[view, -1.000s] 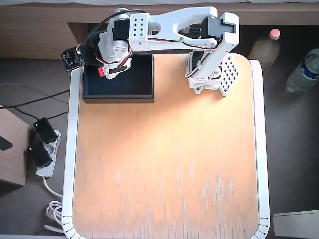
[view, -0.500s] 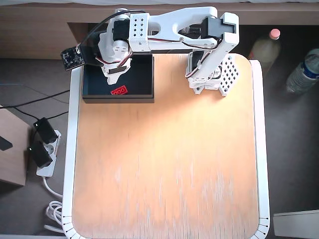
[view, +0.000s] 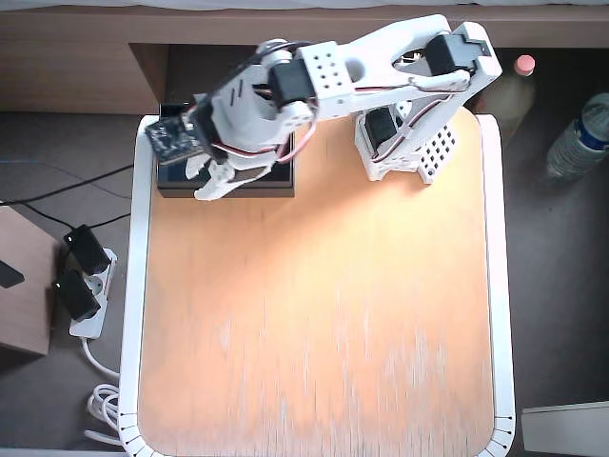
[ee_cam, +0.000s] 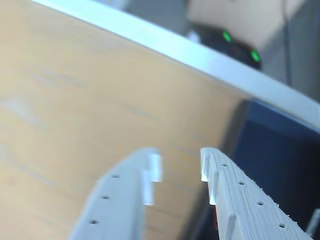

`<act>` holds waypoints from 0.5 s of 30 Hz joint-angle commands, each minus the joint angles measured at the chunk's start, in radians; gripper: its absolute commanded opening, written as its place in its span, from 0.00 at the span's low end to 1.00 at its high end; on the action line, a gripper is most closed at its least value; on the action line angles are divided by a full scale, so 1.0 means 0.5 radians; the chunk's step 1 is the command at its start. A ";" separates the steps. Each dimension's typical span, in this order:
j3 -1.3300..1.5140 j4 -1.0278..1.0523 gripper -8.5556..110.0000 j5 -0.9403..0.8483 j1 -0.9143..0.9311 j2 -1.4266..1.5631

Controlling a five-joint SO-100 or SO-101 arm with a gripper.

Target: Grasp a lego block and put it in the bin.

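My gripper (ee_cam: 180, 167) is open, and nothing sits between its two white fingers. In the overhead view the gripper (view: 211, 179) hangs over the bin (view: 276, 183), which stands at the table's far left corner and is mostly covered by the arm. In the wrist view the bin's dark navy wall and interior (ee_cam: 280, 150) lie to the right of the fingers. A thin red sliver of the lego block (ee_cam: 215, 220) shows beside the right finger, low down at the bin's side. The rest of it is hidden. The block does not show in the overhead view.
The arm's base (view: 404, 143) stands at the table's far edge. The wooden table (view: 314, 314) has a white rim. Off the table are a power strip with plugs (view: 81, 286) on the left and two bottles (view: 576, 143) on the right.
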 commanded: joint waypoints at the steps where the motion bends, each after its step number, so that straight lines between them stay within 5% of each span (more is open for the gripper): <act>1: -0.025 0.153 0.08 -0.052 -0.236 0.380; 15: -0.021 0.586 0.07 -0.224 -1.417 0.727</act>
